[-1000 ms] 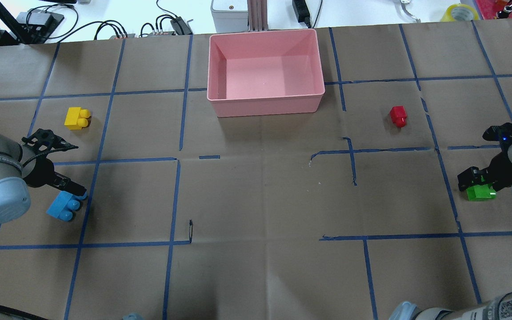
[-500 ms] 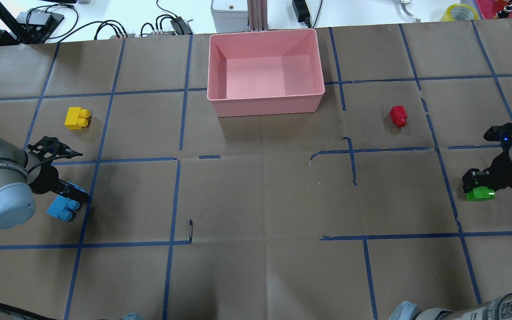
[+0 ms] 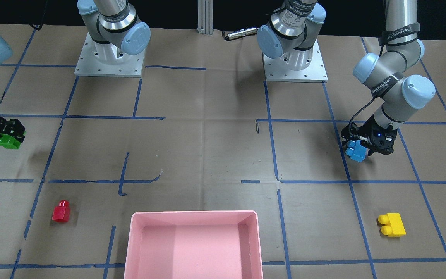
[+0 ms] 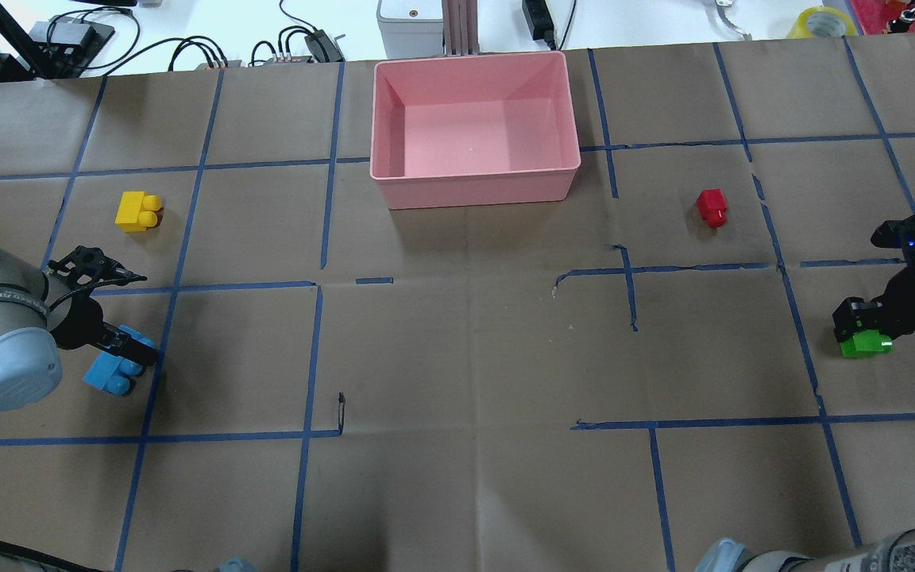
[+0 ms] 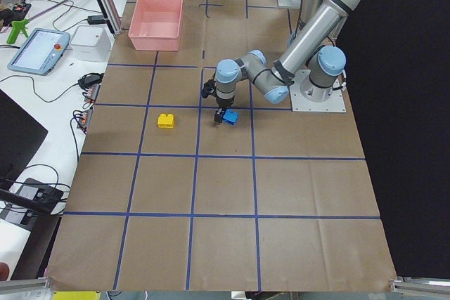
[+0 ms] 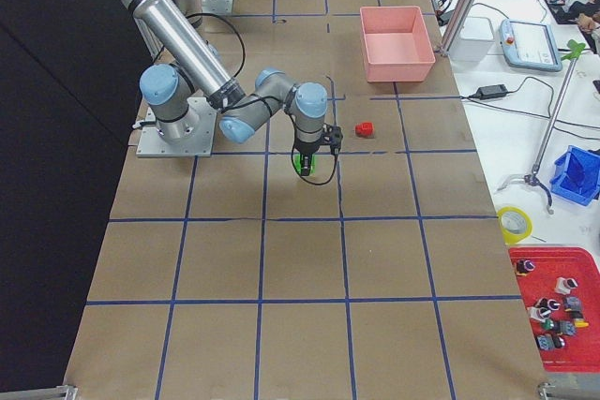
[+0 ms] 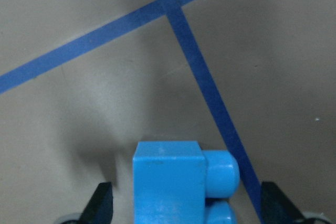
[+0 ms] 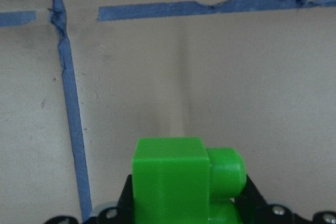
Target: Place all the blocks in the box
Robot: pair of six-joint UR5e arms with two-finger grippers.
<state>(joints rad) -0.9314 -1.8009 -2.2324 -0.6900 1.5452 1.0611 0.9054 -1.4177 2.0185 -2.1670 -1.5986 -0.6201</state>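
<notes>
The light-blue block (image 4: 112, 373) lies on the table at the left, between the fingers of my open left gripper (image 4: 121, 361). The left wrist view shows the block (image 7: 173, 182) with gaps to both fingers (image 7: 101, 205). My right gripper (image 4: 862, 334) is shut on the green block (image 4: 865, 345) at the far right; the right wrist view shows the green block (image 8: 178, 182) clamped. It hangs a little above the paper in the front-facing view (image 3: 8, 142). The yellow block (image 4: 138, 212) and the red block (image 4: 712, 206) lie loose. The pink box (image 4: 473, 179) holds no blocks.
Brown paper with blue tape lines covers the table. Cables and devices (image 4: 299, 44) lie beyond the far edge behind the box. The two arm bases (image 3: 108, 58) stand at the robot's side.
My right gripper has risen a little and has closed on the green block. My left gripper has shifted slightly around the light-blue block, which has not moved.
</notes>
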